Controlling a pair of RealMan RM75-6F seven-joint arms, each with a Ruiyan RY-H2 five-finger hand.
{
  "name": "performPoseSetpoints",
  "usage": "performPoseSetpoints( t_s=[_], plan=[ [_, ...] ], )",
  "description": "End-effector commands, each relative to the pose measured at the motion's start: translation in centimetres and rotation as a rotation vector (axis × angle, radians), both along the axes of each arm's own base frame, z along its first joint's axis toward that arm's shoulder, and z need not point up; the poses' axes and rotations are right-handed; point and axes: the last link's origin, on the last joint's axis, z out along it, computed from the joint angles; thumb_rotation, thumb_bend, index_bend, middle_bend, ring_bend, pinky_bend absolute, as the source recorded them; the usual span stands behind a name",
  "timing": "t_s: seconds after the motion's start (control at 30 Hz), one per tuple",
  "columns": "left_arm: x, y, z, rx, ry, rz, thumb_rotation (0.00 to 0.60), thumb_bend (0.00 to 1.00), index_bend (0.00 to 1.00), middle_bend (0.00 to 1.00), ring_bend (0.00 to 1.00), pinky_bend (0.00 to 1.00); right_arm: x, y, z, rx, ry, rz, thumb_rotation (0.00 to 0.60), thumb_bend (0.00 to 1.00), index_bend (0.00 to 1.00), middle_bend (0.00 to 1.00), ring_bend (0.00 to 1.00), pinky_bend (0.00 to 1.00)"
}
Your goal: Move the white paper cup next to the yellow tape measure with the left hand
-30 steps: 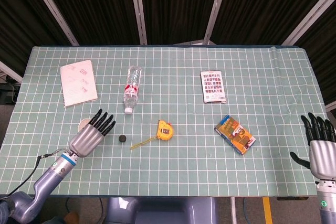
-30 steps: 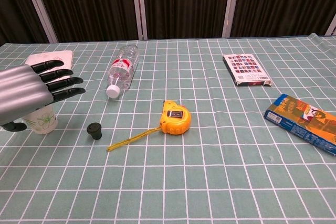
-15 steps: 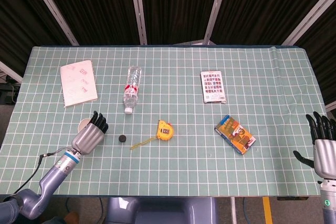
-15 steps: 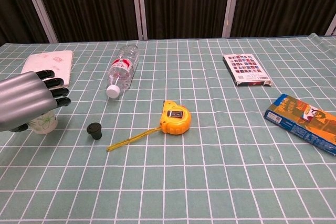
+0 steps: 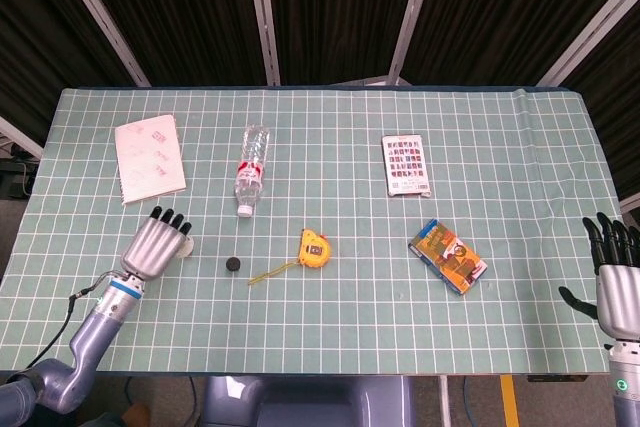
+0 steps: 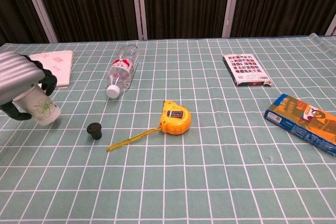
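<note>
Closing around the white paper cup with a green flower print (image 6: 39,106), the left hand (image 6: 18,84) now has its dark fingers (image 6: 48,82) curled over the cup's upper part, where a second ago they were stretched out flat above it. The cup leans in the grasp, its top tucked under the fingers and its base angled away from them; whether the base touches the green gridded bench (image 6: 210,182) I cannot tell. In the head view the same hand (image 5: 155,245) covers nearly all of the cup, only a sliver showing beside the fingers. By my reading, the grasp is made and the carry comes next. The yellow tape measure with its blade partly pulled out (image 6: 176,116) lies well beyond the fingertips, with a small black cap (image 6: 94,128) between, so the cup's path should pass over or around that cap. The right hand (image 5: 616,282) hangs at the bench's edge, fingers spread, holding nothing.
</note>
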Motion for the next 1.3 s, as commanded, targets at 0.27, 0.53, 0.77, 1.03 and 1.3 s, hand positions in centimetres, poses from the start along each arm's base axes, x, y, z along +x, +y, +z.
performPoseSetpoints(
  t_s=[0.27,0.53,0.77,1.03,1.3],
  plan=[
    [-2.6,3.6,2.9,-0.210,-0.697,0.432,0.600,0.00,0.48,0.40,0.33,0.37,0.1,-0.1,-0.2,0.004,0.003,-0.002,0.600,0.00,0.00,0.00,0.00,0.00],
    [-4.0,4.0,1.7,-0.254,-0.718,0.452,0.600,0.00,0.47,0.37,0.31,0.35,0.1,-0.1,-0.3,0.007,0.006,-0.004,0.600,0.00,0.00,0.00,0.00,0.00],
    [-4.4,3.6,1.2,-0.278,-0.637,0.440,0.600,0.00,0.11,0.03,0.01,0.05,0.0,-0.2,-0.2,0.005,0.001,-0.006,0.600,0.00,0.00,0.00,0.00,0.00],
    [-1.7,1.4,2.4,-0.224,-0.315,0.159,0.600,0.00,0.03,0.00,0.00,0.00,0.1,-0.2,0.0,0.005,-0.005,-0.004,0.600,0.00,0.00,0.00,0.00,0.00],
    [0.9,-0.1,-0.2,-0.061,0.121,-0.123,0.600,0.00,0.12,0.02,0.00,0.04,0.1,-0.2,0.0,0.010,-0.009,-0.004,0.600,0.00,0.00,0.00,0.00,0.00]
  ],
)
